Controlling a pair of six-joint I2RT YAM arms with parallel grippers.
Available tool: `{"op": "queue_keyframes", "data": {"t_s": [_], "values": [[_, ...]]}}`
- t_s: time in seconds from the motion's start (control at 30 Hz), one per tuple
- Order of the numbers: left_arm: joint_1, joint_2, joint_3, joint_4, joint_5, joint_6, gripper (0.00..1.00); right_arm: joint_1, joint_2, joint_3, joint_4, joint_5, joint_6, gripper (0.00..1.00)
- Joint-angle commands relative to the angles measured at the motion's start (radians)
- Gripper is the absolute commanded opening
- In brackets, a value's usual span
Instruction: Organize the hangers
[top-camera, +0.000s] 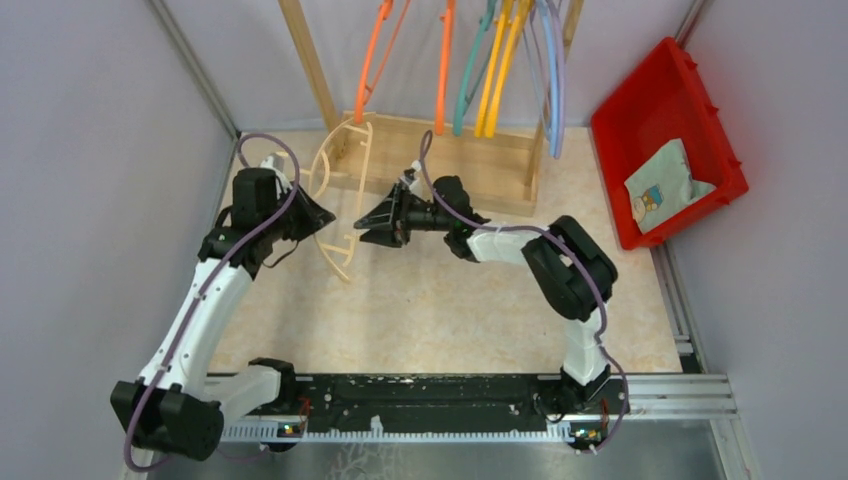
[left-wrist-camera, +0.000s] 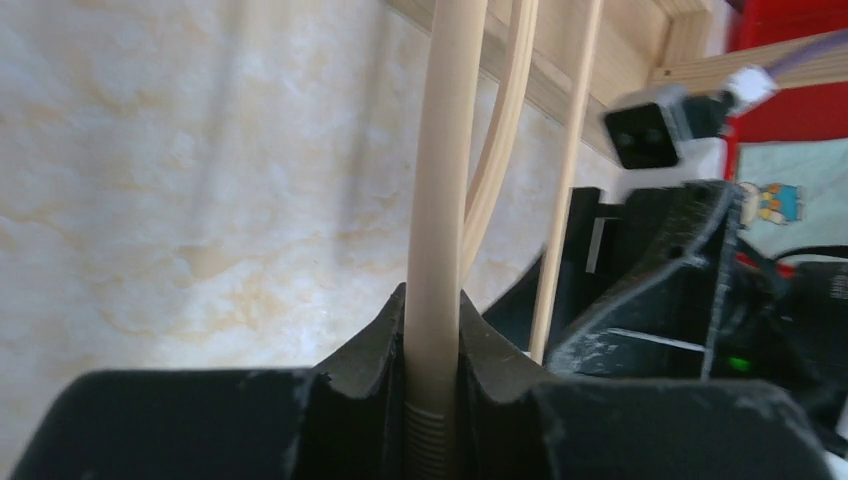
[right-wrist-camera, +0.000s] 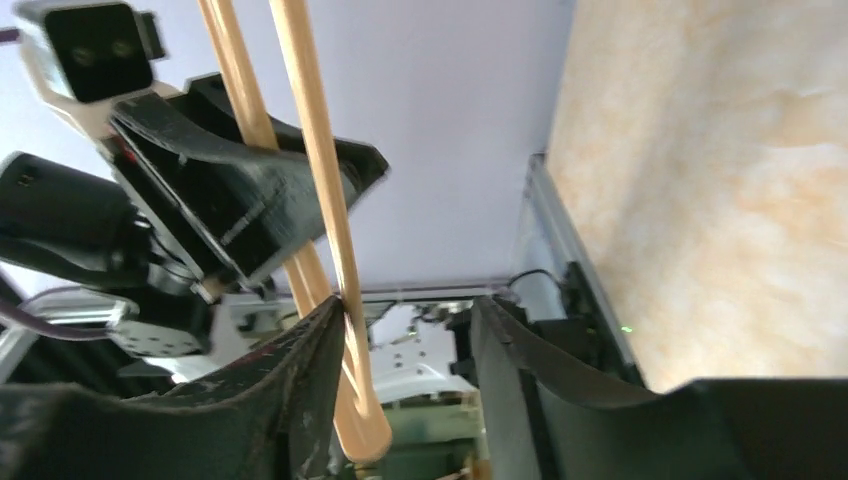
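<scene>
Far left: left gripper (top-camera: 303, 214), clamped on the thick bar of the beige hanger (top-camera: 338, 190). In the left wrist view, pads (left-wrist-camera: 385, 335) pressed to both sides of that bar (left-wrist-camera: 437, 200), no gap showing.

Left of centre: beige hanger, off the rail, held tilted between the two grippers and just in front of the left post of the wooden rack (top-camera: 480, 170). Contact with the table (top-camera: 450, 300) not determinable.

Centre: right gripper (top-camera: 372, 228), turned toward the left one, fingers spread wide. In the right wrist view, thin bar of the same hanger (right-wrist-camera: 315, 150) lying against one finger (right-wrist-camera: 300, 390), the other well apart, nothing pinched.

Centre to right, hung on the rack, tops cut by the frame edge:
- orange hangers (top-camera: 375, 60), two
- teal hanger (top-camera: 468, 85)
- yellow hangers (top-camera: 497, 70), two
- lavender and light blue hangers (top-camera: 555, 90), bunched, count unclear

Far right: red bin (top-camera: 700, 110), propped at the wall, holding a printed packet (top-camera: 662, 185); no hanger seen inside.

Progress, as judged: nearly complete. Done: all coloured hangers in view already on the rack. Left: beige hanger to be raised and hooked over the rail, likely by the left gripper alone. No other loose hanger in view.
</scene>
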Motion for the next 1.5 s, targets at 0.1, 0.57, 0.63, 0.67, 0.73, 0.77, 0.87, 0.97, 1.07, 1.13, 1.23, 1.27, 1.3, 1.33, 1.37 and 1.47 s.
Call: {"op": "queue_keyframes", "data": {"t_s": [0.1,0.57,0.63,0.67,0.73,0.77,0.87,0.97,1.07,1.13,1.23,1.27,1.3,1.33,1.37,1.47], "values": [[0.011,0.116,0.251,-0.103,-0.150,0.271,0.00,-0.133,-0.225,0.039,-0.804,0.178,-0.608,0.56],[-0.031,0.407,0.717,-0.175,-0.298,0.583,0.00,-0.192,-0.451,0.036,-1.104,0.393,-0.894,0.64],[-0.051,0.455,0.784,-0.175,-0.306,0.609,0.00,-0.204,-0.461,0.031,-1.104,0.379,-0.897,0.64],[-0.068,0.480,0.818,-0.176,-0.308,0.618,0.00,-0.210,-0.464,0.031,-1.106,0.371,-0.901,0.64],[-0.094,0.525,0.880,-0.174,-0.318,0.635,0.00,-0.224,-0.467,0.034,-1.112,0.351,-0.910,0.64],[-0.109,0.548,0.912,-0.173,-0.327,0.644,0.00,-0.231,-0.470,0.036,-1.112,0.340,-0.914,0.64],[-0.157,0.624,1.026,-0.187,-0.362,0.671,0.00,-0.253,-0.484,0.037,-1.107,0.314,-0.918,0.64],[-0.166,0.718,1.208,-0.233,-0.356,0.670,0.00,-0.276,-0.496,0.046,-1.113,0.290,-0.926,0.64],[-0.176,0.788,1.322,-0.237,-0.367,0.679,0.00,-0.291,-0.510,0.050,-1.114,0.261,-0.933,0.64],[-0.181,0.802,1.331,-0.214,-0.368,0.691,0.00,-0.294,-0.522,0.049,-1.113,0.258,-0.935,0.64],[-0.184,0.813,1.330,-0.167,-0.360,0.709,0.00,-0.301,-0.531,0.048,-1.108,0.246,-0.921,0.63],[-0.185,0.819,1.329,-0.151,-0.357,0.724,0.00,-0.302,-0.531,0.048,-1.102,0.241,-0.919,0.63],[-0.186,0.823,1.324,-0.130,-0.355,0.738,0.00,-0.302,-0.531,0.048,-1.096,0.237,-0.917,0.63],[-0.188,0.828,1.319,-0.100,-0.356,0.755,0.00,-0.302,-0.527,0.049,-1.093,0.237,-0.917,0.63],[-0.189,0.833,1.316,-0.076,-0.350,0.773,0.00,-0.302,-0.524,0.052,-1.093,0.238,-0.917,0.63],[-0.197,0.840,1.295,0.015,-0.350,0.835,0.00,-0.302,-0.525,0.063,-1.111,0.264,-0.918,0.63]]}}
